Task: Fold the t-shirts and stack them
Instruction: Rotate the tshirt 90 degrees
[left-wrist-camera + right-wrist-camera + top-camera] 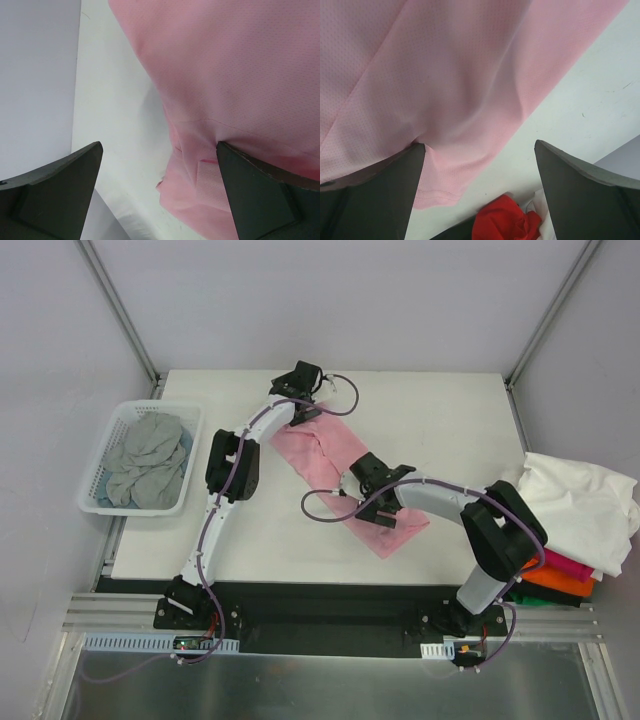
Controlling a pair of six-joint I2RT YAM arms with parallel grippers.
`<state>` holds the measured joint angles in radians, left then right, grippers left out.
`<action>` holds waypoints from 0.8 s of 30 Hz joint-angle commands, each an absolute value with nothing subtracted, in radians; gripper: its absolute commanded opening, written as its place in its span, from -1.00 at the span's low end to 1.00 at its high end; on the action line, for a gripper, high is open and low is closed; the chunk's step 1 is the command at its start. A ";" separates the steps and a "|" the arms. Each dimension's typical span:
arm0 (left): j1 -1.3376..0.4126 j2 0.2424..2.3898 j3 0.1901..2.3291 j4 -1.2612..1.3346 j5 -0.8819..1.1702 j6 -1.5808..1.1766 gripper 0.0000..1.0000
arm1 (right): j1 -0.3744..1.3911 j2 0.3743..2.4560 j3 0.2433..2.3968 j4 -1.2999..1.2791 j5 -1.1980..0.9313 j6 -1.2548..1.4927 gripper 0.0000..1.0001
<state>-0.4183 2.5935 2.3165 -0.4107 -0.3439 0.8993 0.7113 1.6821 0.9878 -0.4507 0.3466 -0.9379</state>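
Note:
A light pink t-shirt (340,480) lies as a long diagonal strip in the middle of the table. My left gripper (304,412) stands open at the shirt's far end. In the left wrist view (159,146) one finger rests over the pink cloth (225,65) and the other over bare table. My right gripper (384,514) is open low over the near end. In the right wrist view (479,145) the left finger presses on the pink cloth (420,60) beside the hem corner. Nothing is gripped.
A white lattice basket (128,407) at the left holds crumpled grey t-shirts (148,460). At the right edge a white t-shirt (580,505) drapes over a stack with magenta (566,562) and orange (560,581) layers. Red cloth (505,220) shows past the hem. Walls enclose the table (440,430).

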 commanded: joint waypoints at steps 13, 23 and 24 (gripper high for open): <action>-0.440 2.651 2.315 -0.296 -0.293 0.972 0.99 | 0.818 1.664 0.974 -0.483 0.341 -0.911 0.93; -0.483 2.701 2.318 -0.125 -0.285 1.098 0.99 | 0.902 1.735 1.051 -0.495 0.339 -0.907 0.93; -0.485 2.710 2.322 -0.108 -0.285 1.107 0.99 | 0.916 1.738 1.055 -0.499 0.339 -0.905 0.93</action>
<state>-0.4587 2.6503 2.3161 -0.1741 -0.3408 1.0512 0.8780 1.7050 1.0122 -0.4721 0.3595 -0.9279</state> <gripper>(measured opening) 0.992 0.964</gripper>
